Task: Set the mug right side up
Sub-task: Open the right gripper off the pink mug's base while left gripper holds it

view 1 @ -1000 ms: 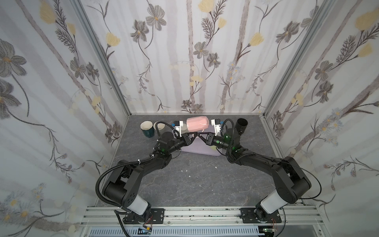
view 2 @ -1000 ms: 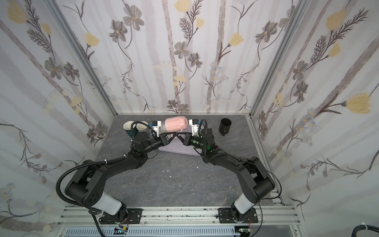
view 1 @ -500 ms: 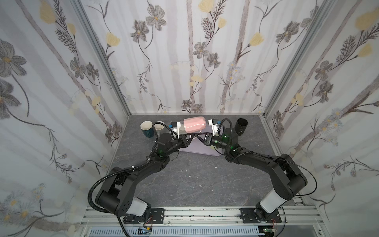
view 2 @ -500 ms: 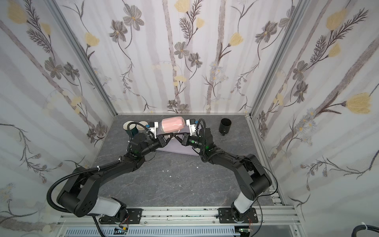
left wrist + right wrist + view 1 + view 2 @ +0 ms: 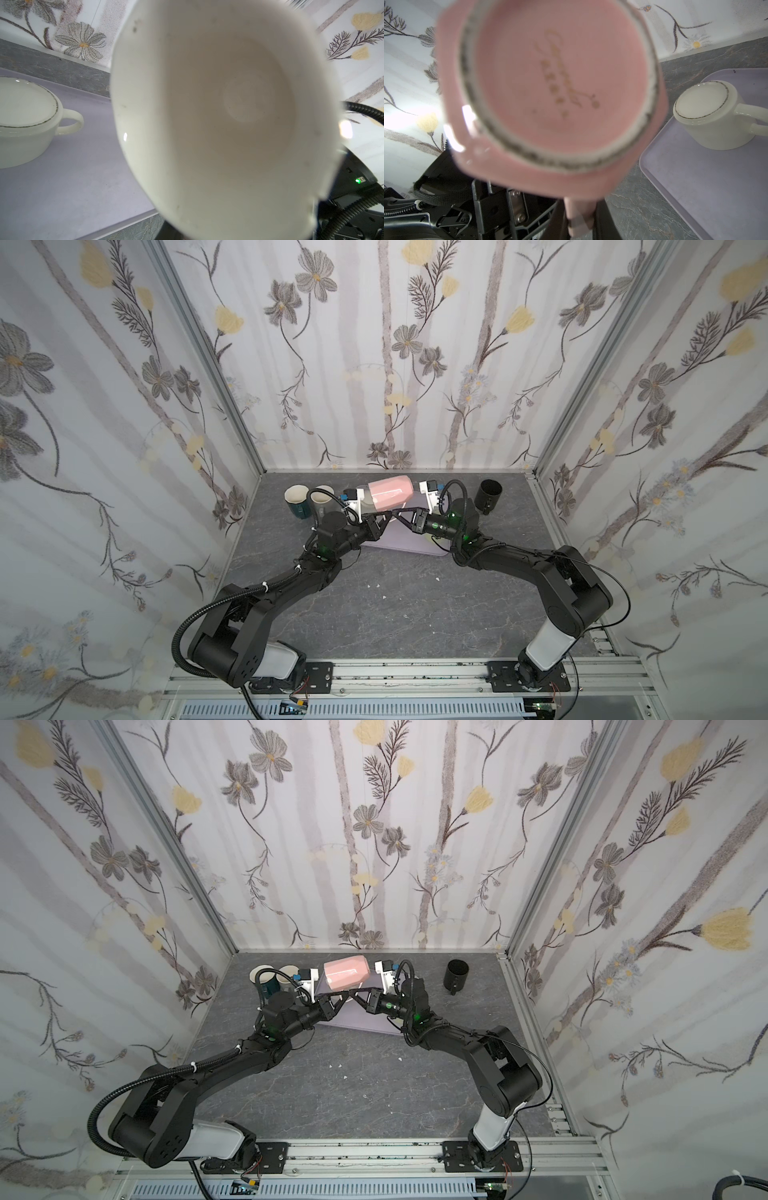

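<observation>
**Step in hand (judged): rotating the mug from its side to mouth-up, then setting it down.**

The pink mug (image 5: 388,492) hangs in the air, clear of the surface (image 5: 395,605), above the far part of the lavender tray (image 5: 399,545). It lies roughly on its side. Its mouth faces the left arm and its base faces the right arm.

Procedure:

1. Hold the handle (image 5: 578,216) firmly. The grip sits off to one side of the mug body, so the weight will probably try to swing the mug about the handle. Turn slowly.
2. Roll the wrist until the base points straight down and the rim is level.
3. Keep the mug away from the inverted white cup (image 5: 708,116), which stands on the tray just beside the working area.
4. Lower the mug until the whole base rests flat. Release only then.

Jaw state:

- **Right jaws:** closed on the handle. In the right wrist view the handle runs down from below the pink base, between the two dark jaw members.
- **Left jaws:** in both top views their tips rise beneath the mug, just beside the right jaws and close to the handle. How far they are open, and whether they grip anything, cannot be told. The mug's white interior (image 5: 228,104) fills the left wrist view and hides them.

Relative position: the mug body sits above both sets of jaws, and the two sets of tips nearly meet under it.
</observation>
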Motion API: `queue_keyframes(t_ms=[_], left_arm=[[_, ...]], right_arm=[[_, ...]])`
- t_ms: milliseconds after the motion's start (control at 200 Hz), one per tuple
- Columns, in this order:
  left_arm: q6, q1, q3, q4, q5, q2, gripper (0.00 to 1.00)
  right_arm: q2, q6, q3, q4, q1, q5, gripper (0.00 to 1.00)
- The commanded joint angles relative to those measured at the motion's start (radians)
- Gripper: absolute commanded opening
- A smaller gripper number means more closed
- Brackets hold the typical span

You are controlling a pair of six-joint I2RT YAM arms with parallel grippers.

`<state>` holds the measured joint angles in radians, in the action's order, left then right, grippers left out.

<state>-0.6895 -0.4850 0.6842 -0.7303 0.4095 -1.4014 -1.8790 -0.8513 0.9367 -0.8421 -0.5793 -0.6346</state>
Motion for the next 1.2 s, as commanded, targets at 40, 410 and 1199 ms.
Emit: queue_keyframes(t_ms=[40, 410, 1199], left_arm=[[-0.003, -0.027, 0.015, -0.250, 0.182, 0.023, 0.00], [0.087, -0.029, 0.012, -0.106, 0.100, 0.090, 0.00], [0.164, -0.035, 0.032, 0.113, -0.041, 0.127, 0.00]], right_arm=[[-0.015, 0.037, 0.007, 0.093, -0.005, 0.055, 0.01], [-0.008, 0.052, -0.009, 0.096, -0.004, 0.067, 0.27], [0.043, 0.089, -0.053, 0.131, 0.009, 0.133, 0.61]])
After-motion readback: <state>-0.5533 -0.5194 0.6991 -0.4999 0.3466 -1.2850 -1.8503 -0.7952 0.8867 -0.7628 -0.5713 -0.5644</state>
